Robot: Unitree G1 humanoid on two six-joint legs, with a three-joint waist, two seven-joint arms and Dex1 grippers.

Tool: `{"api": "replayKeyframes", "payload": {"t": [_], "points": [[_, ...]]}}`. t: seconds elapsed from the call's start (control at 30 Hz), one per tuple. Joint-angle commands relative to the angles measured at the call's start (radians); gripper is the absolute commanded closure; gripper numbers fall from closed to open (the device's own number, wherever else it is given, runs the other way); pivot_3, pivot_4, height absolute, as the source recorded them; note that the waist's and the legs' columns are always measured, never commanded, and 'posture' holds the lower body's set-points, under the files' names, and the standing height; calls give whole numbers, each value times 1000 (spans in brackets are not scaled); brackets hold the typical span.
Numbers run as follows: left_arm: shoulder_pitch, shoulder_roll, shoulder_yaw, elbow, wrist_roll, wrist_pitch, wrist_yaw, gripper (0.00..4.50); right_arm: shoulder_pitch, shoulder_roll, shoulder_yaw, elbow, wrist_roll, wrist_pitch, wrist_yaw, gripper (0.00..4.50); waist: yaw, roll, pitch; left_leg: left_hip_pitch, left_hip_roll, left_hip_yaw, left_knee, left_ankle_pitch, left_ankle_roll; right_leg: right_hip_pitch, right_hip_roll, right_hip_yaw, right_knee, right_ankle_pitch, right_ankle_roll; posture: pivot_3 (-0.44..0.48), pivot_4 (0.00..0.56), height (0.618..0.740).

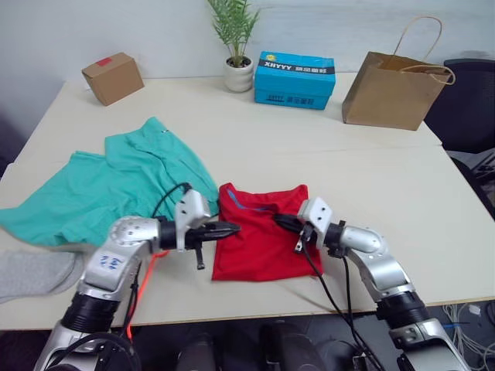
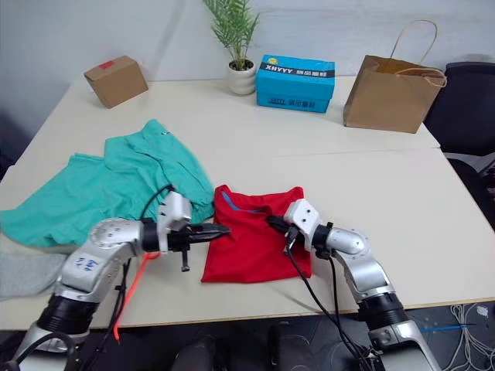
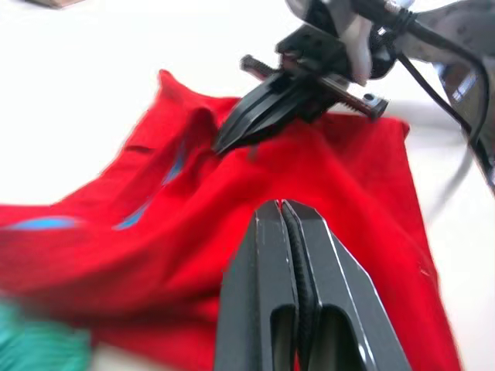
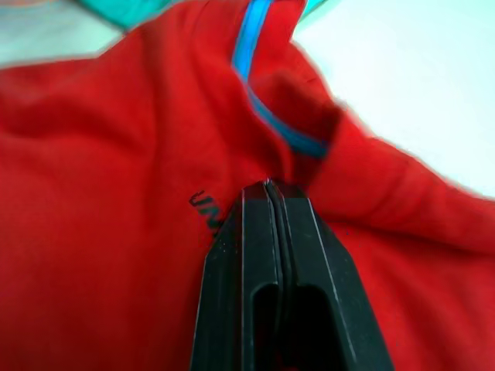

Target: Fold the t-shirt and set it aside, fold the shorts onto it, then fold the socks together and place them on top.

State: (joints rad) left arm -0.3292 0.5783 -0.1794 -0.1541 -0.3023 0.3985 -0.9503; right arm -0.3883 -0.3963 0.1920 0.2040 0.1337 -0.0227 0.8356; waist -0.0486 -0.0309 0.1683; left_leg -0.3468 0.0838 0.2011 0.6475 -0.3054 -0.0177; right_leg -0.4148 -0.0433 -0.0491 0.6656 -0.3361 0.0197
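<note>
Left eye view shows the t-shirt [image 1: 259,239] lying folded into a rough rectangle near the front edge of the pale bench [image 1: 433,209], its blue-trimmed neckline at the far left corner. The left hand [image 1: 229,229] reaches in from the left with its fingers pressed together, their tips at the shirt's left edge; in the left wrist view the two fingers [image 3: 317,294] meet with no gap and nothing between them, hovering over the red cloth. The right hand [image 1: 280,222] comes in from the right, also closed to a point, its tips resting on the shirt's upper middle; the right wrist view shows its fingers [image 4: 255,278] shut tight against a fold of red just beside the blue trim, though whether cloth is pinched between them I cannot tell. The shorts [image 1: 116,185] lie spread out to the left, their right edge touching the shirt's far left corner. A grey sock [image 1: 35,272] lies at the front left, near the shorts. Along the far edge stand a cardboard box [image 1: 113,77], a potted plant [image 1: 237,46], a blue box [image 1: 295,79] and a paper bag [image 1: 396,89]
</note>
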Motion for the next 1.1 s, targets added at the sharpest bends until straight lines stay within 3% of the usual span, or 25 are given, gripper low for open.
{"api": "replayKeyframes", "payload": {"t": [0.03, 0.23, 0.4, 0.5, 0.63, 0.8, 1.1], "points": [[0, 0, -71, 32, 97, -12, 33, 4458, -77, 21, -3, 94, -51, -60, -44, 4500, -9, 0, 0, 0, 0, 0, 0, 0, 0, 0, 1, 0, 0, 0, 0, 0, 150, 740], [55, -9, -73, 36, 123, -1, 78, 4458, -224, 126, -110, 252, -21, -87, -205, 4500, -12, 0, 0, -2, 1, 0, 1, 1, -2, -3, 1, 0, 3, -1, -1, 0, 150, 740], [78, 1, -62, 53, 137, -30, 102, 4458, -277, 128, -163, 333, -25, -41, -275, 4500, -10, 0, 0, -2, 1, 0, 1, 1, -1, -3, 0, 0, 3, -1, -1, 0, 150, 740], [81, 7, -28, 39, 111, -41, 95, 4458, -237, 99, -187, 251, 43, -7, -181, 4500, -9, 1, 0, -2, 1, 0, 1, 1, -1, -3, 0, 0, 3, -1, -1, 0, 150, 740], [82, 12, 47, 6, 28, -26, 63, 4458, -118, 30, -150, 23, 175, 71, 55, 4500, -11, 1, 1, -3, 2, 0, 0, 1, -1, -4, 1, 0, 2, -1, -1, 0, 150, 740], [32, -30, 108, -20, -77, -35, 22, 4458, -18, -33, -69, -106, 152, 141, 141, 4500, -7, 1, 1, -6, 2, 0, 1, 1, -1, -7, 1, 0, 3, -1, -1, 0, 150, 740], [-136, -118, -32, 171, 87, -104, 61, 4458, 117, -95, 20, -210, 43, 37, 169, 4500, 3, 1, 1, -7, 0, 0, 1, 1, -1, -8, 0, 0, 2, 0, -1, 0, 150, 740]]}}
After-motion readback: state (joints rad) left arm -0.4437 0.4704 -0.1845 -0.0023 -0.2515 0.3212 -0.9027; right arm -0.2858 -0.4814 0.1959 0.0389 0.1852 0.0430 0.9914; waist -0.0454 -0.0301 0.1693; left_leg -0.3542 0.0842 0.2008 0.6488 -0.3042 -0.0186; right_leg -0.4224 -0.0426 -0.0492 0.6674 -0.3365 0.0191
